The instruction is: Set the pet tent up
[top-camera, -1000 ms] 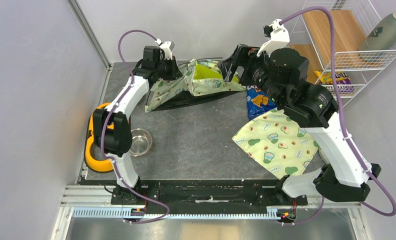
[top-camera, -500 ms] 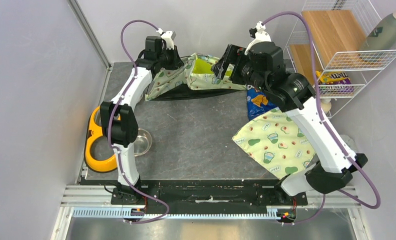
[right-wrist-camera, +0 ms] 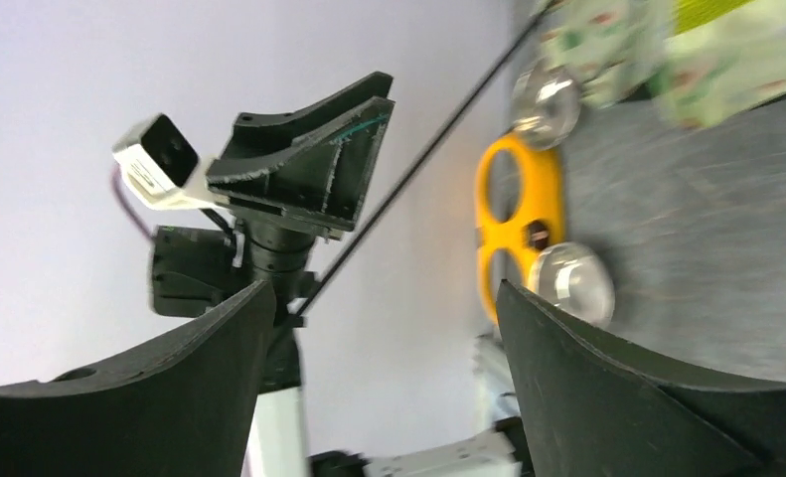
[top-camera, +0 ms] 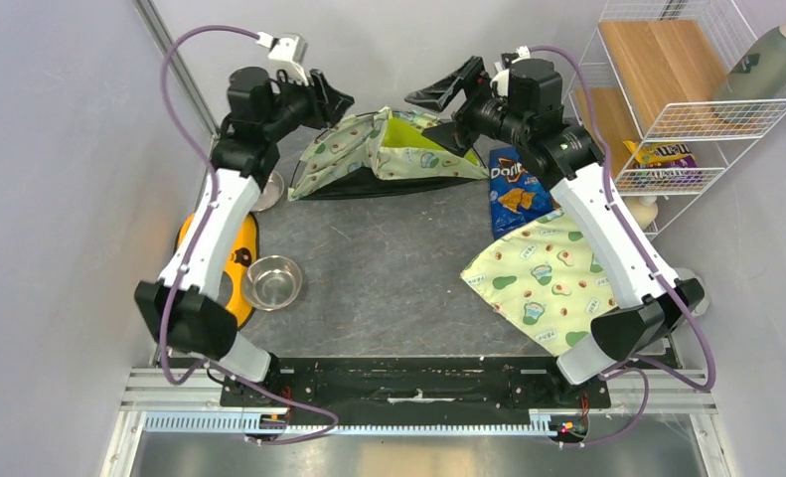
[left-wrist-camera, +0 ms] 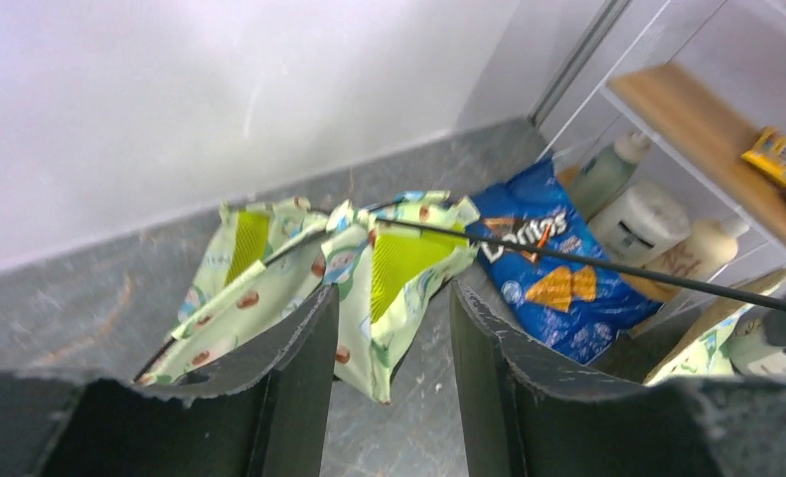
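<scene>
The pet tent lies half-collapsed at the back of the table, cream avocado print with lime panels. It also shows in the left wrist view. A thin black pole sticks out of it to the right, and crosses the right wrist view. My left gripper is open and empty, raised above the tent's left end. My right gripper is open wide and empty, raised above the tent's right end. Neither touches the tent.
A flat avocado-print pad lies at the right. A blue chip bag sits between pad and tent. A yellow bowl holder and steel bowl are at the left. A wire rack stands at the back right.
The left gripper was down at the tent's left end and has lifted up and away from it; the right gripper has come down a little. The left arm has swung up and to the left.
</scene>
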Available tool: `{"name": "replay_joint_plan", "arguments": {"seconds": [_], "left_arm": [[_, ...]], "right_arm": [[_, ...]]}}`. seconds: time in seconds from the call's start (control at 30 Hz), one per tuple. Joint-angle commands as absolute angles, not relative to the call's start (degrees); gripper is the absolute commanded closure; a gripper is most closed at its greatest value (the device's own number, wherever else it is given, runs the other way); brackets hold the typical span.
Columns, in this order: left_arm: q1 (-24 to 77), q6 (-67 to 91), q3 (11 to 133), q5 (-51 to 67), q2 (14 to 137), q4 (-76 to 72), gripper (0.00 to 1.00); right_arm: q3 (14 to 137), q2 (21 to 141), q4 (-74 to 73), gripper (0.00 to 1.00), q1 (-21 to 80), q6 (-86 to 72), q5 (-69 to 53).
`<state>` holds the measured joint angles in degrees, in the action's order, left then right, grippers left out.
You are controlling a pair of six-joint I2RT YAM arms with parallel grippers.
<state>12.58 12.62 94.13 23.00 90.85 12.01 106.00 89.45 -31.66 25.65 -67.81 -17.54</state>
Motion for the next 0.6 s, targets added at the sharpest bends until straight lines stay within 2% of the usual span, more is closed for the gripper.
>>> {"name": "replay_joint_plan", "arguments": {"seconds": [0.0, 0.1, 0.17, 0.3, 0.43, 0.57], "left_arm": [[12.5, 15.1, 90.4, 19.9, 84.5, 7.4, 0.46], [12.5, 15.4, 87.6, 16.5, 81.1, 6.3, 0.43], [12.5, 15.3, 86.5, 14.9, 79.4, 6.3, 0.43], [12.5, 15.3, 85.2, 12.6, 77.4, 7.2, 0.43], [12.5, 15.9, 84.1, 10.3, 75.6, 8.3, 0.43], [12.5, 16.2, 81.6, 9.3, 73.1, 7.4, 0.43]], "right_arm": [[105.8, 89.5, -14.9, 0.11, 25.9, -81.1, -33.6], [103.5, 89.3, -10.9, 0.14, 25.9, -85.0, -36.5], [102.5, 89.5, -10.4, 0.2, 26.0, -86.2, -38.0], [102.1, 89.9, -12.0, 0.28, 26.8, -86.4, -40.5], [101.7, 90.1, -13.0, 0.33, 27.5, -86.2, -40.9], [99.6, 90.6, -11.7, 0.48, 27.8, -87.2, -39.9]]}}
